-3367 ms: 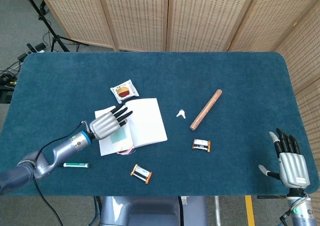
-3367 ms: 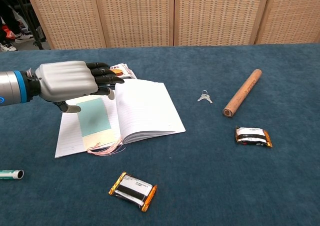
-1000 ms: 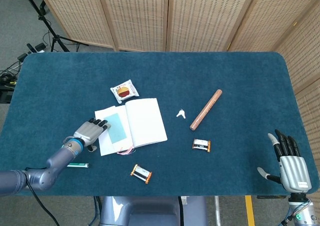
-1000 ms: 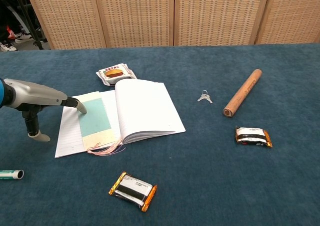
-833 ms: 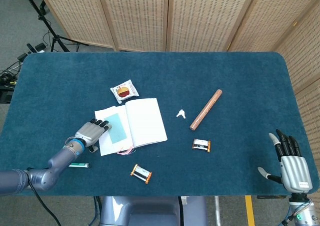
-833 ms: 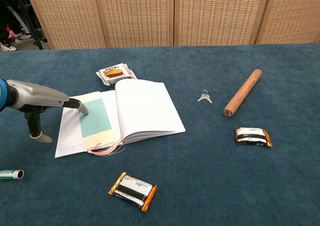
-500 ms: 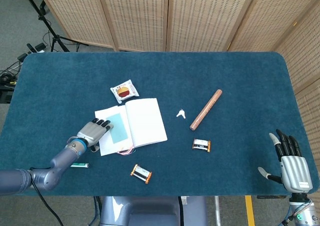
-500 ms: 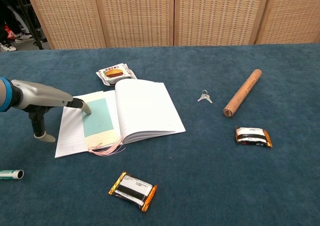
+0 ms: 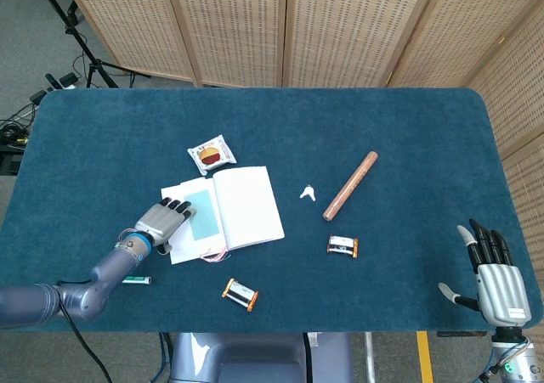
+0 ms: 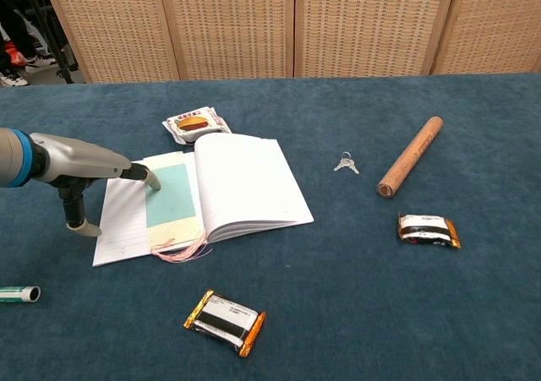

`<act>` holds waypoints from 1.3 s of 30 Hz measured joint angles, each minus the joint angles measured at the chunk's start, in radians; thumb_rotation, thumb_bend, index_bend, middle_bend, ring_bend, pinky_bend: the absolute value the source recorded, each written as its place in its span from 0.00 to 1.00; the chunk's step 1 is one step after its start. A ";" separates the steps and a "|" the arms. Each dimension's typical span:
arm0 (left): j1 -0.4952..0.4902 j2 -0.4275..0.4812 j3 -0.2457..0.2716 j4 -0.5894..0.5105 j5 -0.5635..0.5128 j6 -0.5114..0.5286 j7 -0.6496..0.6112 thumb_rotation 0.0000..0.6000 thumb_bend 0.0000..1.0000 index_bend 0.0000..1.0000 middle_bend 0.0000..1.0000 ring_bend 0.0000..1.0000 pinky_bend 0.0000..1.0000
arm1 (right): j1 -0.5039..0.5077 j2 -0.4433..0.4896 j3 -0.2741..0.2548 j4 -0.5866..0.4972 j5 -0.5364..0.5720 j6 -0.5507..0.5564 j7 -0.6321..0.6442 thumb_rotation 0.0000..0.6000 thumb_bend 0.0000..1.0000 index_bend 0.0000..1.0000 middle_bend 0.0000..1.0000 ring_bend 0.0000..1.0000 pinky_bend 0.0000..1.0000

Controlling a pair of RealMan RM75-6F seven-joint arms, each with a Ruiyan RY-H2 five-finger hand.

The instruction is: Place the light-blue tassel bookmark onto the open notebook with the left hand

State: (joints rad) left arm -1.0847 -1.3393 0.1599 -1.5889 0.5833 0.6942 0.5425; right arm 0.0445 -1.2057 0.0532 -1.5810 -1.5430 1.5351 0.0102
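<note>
Two views agree: the light-blue tassel bookmark (image 10: 172,195) lies flat on the left page of the open notebook (image 10: 245,178), left of centre frame, with its pinkish tassel (image 10: 179,247) trailing off the page's lower edge onto the table (image 10: 355,296). Compared with the frames from a second ago, the bookmark has slid a little rightward toward the notebook's spine, and the left hand (image 9: 161,222) has followed it, fingers (image 10: 145,176) extended flat and close together, tips touching or just at the bookmark's upper-left corner; whether they press down cannot be told. Nothing is pinched; the thumb hangs below the palm, over the table just left of the page. Earlier still, the hand hovered over the page; now it sits low at the page's left edge. Judgement: placement is essentially achieved, and this small push reads as tidying the bookmark's position. What remains is likely only to lift the hand clear without dragging the card. Right hand (image 9: 495,273) is at the lower-right corner of the head view, fingers upright and slightly spread, holding nothing, unchanged. Snack packet (image 10: 195,123), keys (image 10: 346,162), wooden rod (image 10: 411,166) and two wrapped bars (image 10: 428,230) (image 10: 225,321) have not moved.
</note>
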 measured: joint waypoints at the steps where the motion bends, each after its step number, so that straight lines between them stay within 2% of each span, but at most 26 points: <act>1: -0.001 -0.002 0.000 0.001 0.000 0.000 0.000 1.00 0.30 0.05 0.00 0.00 0.00 | 0.000 0.000 0.000 0.000 0.000 0.000 0.000 1.00 0.16 0.00 0.00 0.00 0.00; 27: -0.015 -0.033 -0.001 0.003 0.005 0.021 0.018 1.00 0.30 0.05 0.00 0.00 0.00 | -0.002 0.003 0.002 0.000 0.003 0.000 0.006 1.00 0.16 0.00 0.00 0.00 0.00; 34: -0.014 0.018 -0.012 -0.044 0.021 0.031 0.003 1.00 0.30 0.05 0.00 0.00 0.00 | -0.001 0.002 0.001 0.001 0.002 0.000 0.005 1.00 0.16 0.00 0.00 0.00 0.00; 39: -0.008 0.106 -0.033 -0.138 0.052 0.077 -0.016 1.00 0.30 0.05 0.00 0.00 0.00 | 0.001 0.001 0.001 0.001 0.002 -0.004 0.003 1.00 0.16 0.00 0.00 0.00 0.00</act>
State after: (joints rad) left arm -1.0931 -1.2329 0.1269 -1.7271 0.6356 0.7711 0.5265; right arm 0.0450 -1.2046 0.0540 -1.5798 -1.5411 1.5314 0.0133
